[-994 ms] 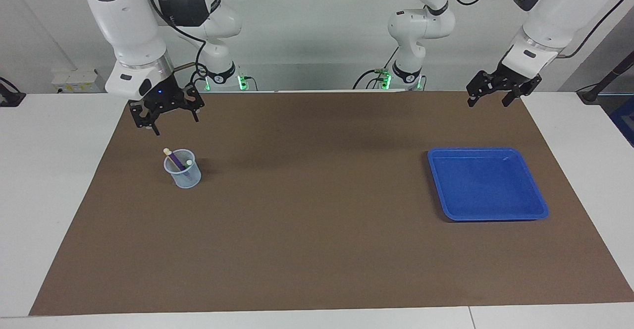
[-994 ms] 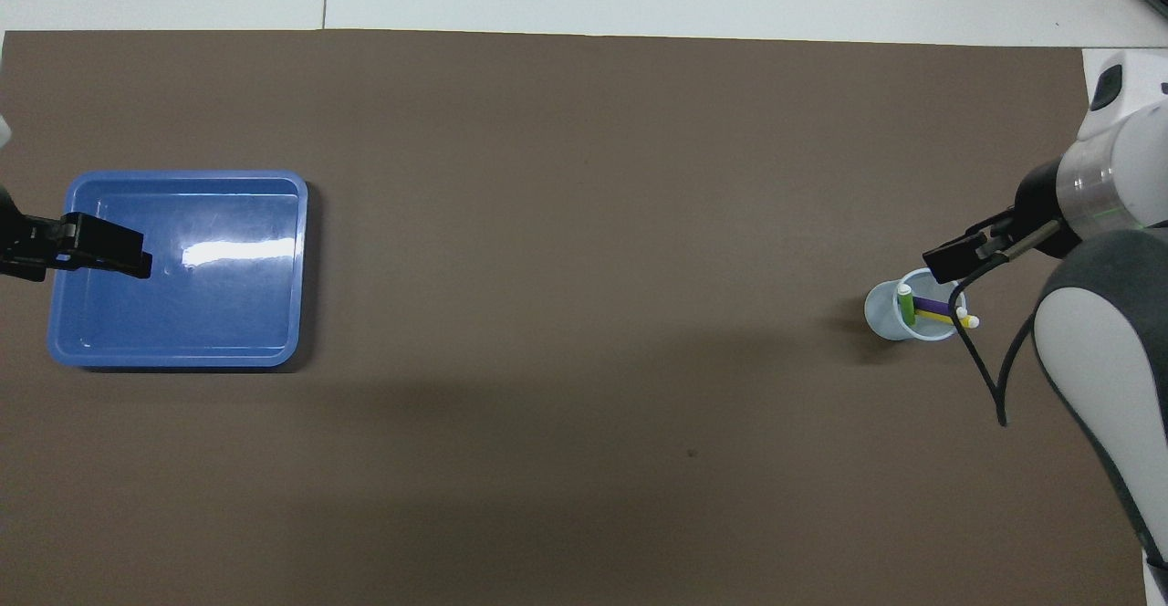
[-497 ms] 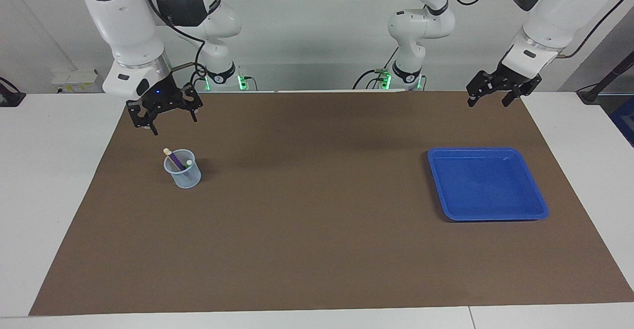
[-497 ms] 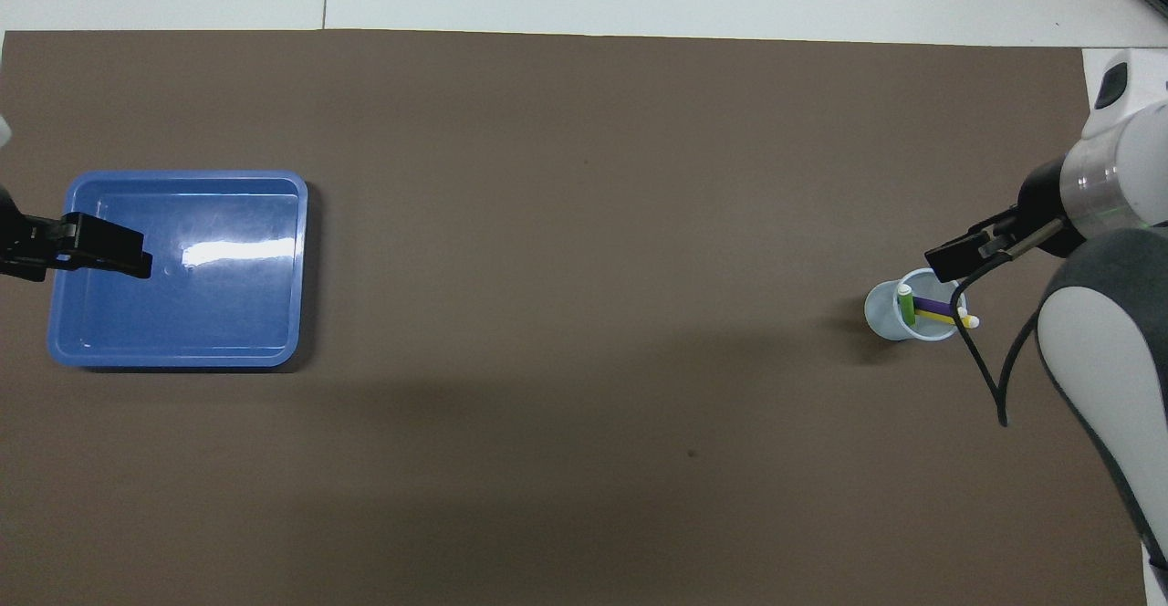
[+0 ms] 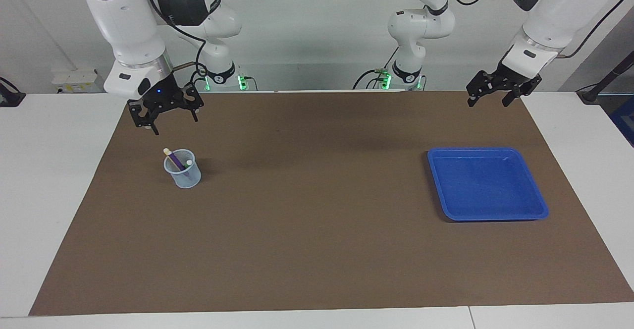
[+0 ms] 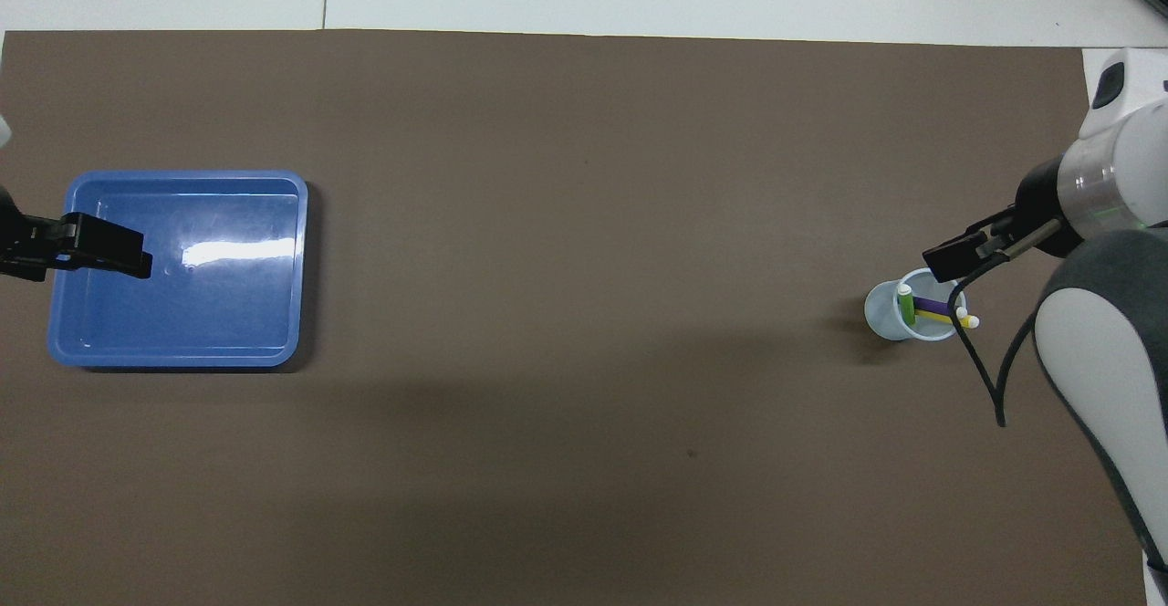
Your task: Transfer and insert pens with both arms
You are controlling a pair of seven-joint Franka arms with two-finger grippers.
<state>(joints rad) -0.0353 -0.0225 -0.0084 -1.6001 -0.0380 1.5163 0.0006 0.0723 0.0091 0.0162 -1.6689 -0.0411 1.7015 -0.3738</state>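
Observation:
A clear plastic cup [image 5: 184, 178] stands on the brown mat toward the right arm's end. It holds the three pens: purple [image 6: 932, 303], green [image 6: 905, 306] and yellow [image 6: 938, 317], leaning with pale ends up. The purple pen [image 5: 173, 161] also shows in the facing view. My right gripper [image 5: 170, 120] hangs open and empty in the air over the mat beside the cup; it also shows in the overhead view [image 6: 951, 259]. My left gripper [image 5: 488, 100] hangs open and empty over the mat by the blue tray, and the left arm waits; it also shows in the overhead view [image 6: 108, 255].
An empty blue tray [image 5: 488, 185] lies on the mat toward the left arm's end; it also shows in the overhead view [image 6: 182, 323]. The brown mat [image 5: 317, 210] covers most of the white table. My two white arms with green-lit bases [image 5: 406, 76] stand at the robots' edge.
My right gripper has stayed still above the mat beside the cup. The left arm, cup, pens and tray have not moved.

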